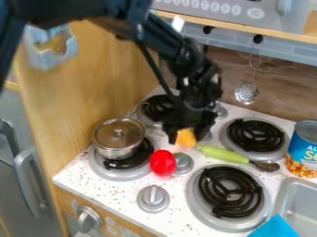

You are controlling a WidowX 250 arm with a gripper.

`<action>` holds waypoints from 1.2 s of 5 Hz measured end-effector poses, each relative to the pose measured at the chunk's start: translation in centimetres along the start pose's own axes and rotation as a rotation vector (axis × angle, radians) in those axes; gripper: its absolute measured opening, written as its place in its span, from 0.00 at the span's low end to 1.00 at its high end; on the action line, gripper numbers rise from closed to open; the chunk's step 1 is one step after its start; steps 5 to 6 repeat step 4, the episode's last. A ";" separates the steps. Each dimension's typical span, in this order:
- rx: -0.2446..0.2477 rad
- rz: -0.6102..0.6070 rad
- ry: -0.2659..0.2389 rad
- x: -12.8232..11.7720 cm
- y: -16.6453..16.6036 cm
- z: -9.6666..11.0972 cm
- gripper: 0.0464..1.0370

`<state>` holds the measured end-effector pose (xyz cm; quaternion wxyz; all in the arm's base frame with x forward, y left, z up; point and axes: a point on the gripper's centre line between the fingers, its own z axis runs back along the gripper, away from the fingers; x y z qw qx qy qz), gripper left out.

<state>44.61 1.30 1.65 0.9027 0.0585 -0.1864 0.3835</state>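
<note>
The gripper (187, 130) hangs low over the middle of the stove top, between the burners. A small orange-yellow thing (186, 138) is right at its lower end, partly covered by it; whether it is held cannot be made out. Just in front and to the left, a red rounded object (163, 163) sits beside a grey knob. A spoon with a green handle (223, 154) lies to the right, its dark bowl pointing right. On the left front burner stands a metal pot with a lid (119, 138).
Burners with black coils (231, 191) surround the middle. At the right are a blue can (304, 149) and a grey sink (297, 203) with a blue item (276, 227). A slotted ladle (246, 92) hangs at the back. A wooden panel (108, 78) borders the left.
</note>
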 end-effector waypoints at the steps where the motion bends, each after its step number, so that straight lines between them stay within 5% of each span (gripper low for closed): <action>1: -0.103 -0.086 0.028 0.7 -0.7 5.3 0.96; 2: -0.179 -0.276 0.195 -1.2 -0.5 10.8 0.96; 3: -0.067 -0.475 0.330 -3.8 0.8 13.7 0.96; 4: 0.004 -0.578 0.319 -7.1 4.6 14.4 0.96; 6: 0.004 -0.578 0.319 -7.1 4.6 14.4 0.96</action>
